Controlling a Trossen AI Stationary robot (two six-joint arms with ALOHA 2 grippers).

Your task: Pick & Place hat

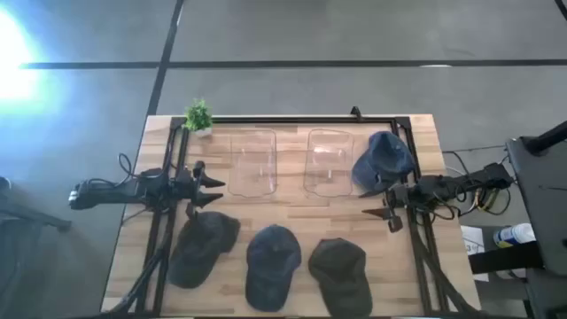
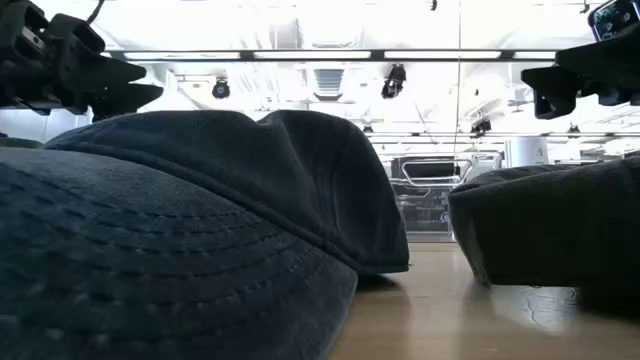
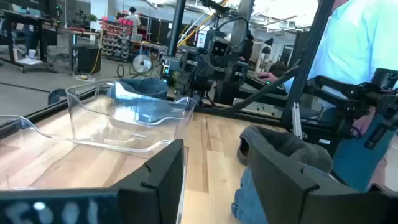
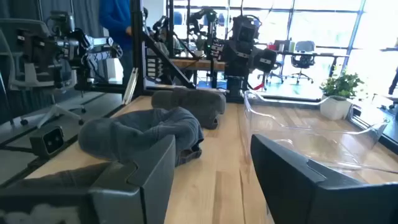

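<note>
From above, three hats lie along the table's near edge — dark grey (image 1: pixel 202 248), blue (image 1: pixel 271 266), olive (image 1: pixel 340 275) — and a fourth (image 1: pixel 383 159) rests beside the clear bins (image 1: pixel 252 162). Left gripper (image 1: pixel 215 190) and right gripper (image 1: pixel 372 201) hover apart. Both wrist views show fingers spread, empty.

Wooden table (image 1: pixel 292 213): caps (image 1: pixel 271 264), bins (image 1: pixel 253 161), plant (image 1: pixel 198 115)

The high view looks straight down on the table (image 1: pixel 292 213); the low view sits close behind a cap (image 2: pixel 200 230) there.
</note>
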